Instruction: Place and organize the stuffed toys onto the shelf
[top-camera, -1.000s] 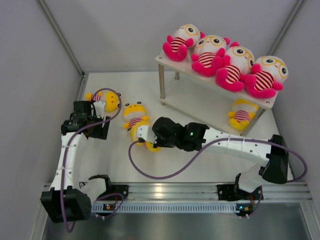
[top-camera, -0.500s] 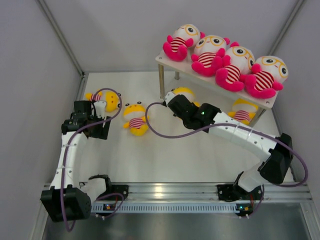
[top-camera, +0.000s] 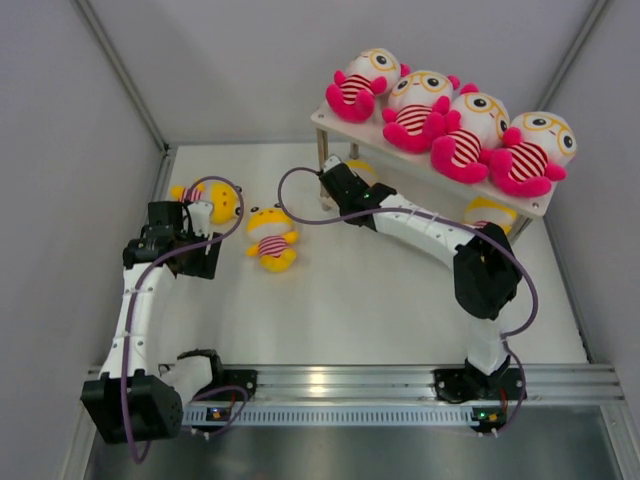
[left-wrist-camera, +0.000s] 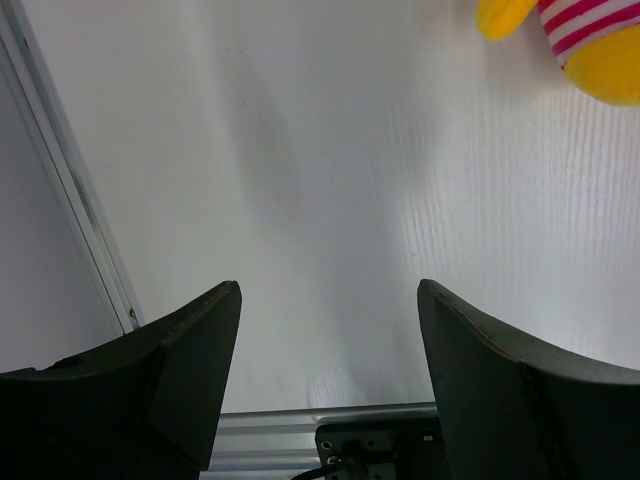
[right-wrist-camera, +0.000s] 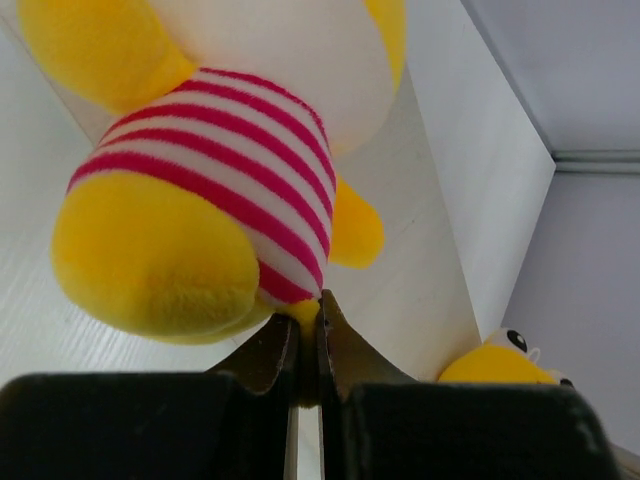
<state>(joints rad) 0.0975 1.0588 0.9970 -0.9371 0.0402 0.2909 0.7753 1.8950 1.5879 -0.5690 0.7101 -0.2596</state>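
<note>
Step in hand, as judged: seating a yellow doll on the lower tier of the shelf (top-camera: 324, 118). The right gripper (right-wrist-camera: 305, 308) is fully closed, its jaws pinching only a small fold of yellow plush under the striped belly of the carried doll (right-wrist-camera: 215, 190). Seen from overhead, this gripper (top-camera: 340, 182) is at the shelf's left end, reaching in beneath the top board. Whether the carried doll bears on the lower board or hangs just above it cannot be told, as the top board hides most of it. A shelved yellow doll (top-camera: 487, 213) occupies the right end of the lower tier, and four pink dolls (top-camera: 455, 125) fill the top board in a row. On the table (top-camera: 350, 300), left of the shelf, lie a nearer loose doll (top-camera: 270, 238) and a farther loose doll (top-camera: 213, 198). The left gripper (left-wrist-camera: 330, 290) stands wide open and empty beside the farther one, well left of the shelf. Recommendations: the pinch is slight, so the doll should rest fully on the lower board before release. It should stand upright, facing the front, close against the left end, which would likely leave room between it and the shelved yellow doll for the two loose ones. The fingers should then withdraw straight out at the front, clear of the shelf leg and top board, lest the plush be dragged over
</note>
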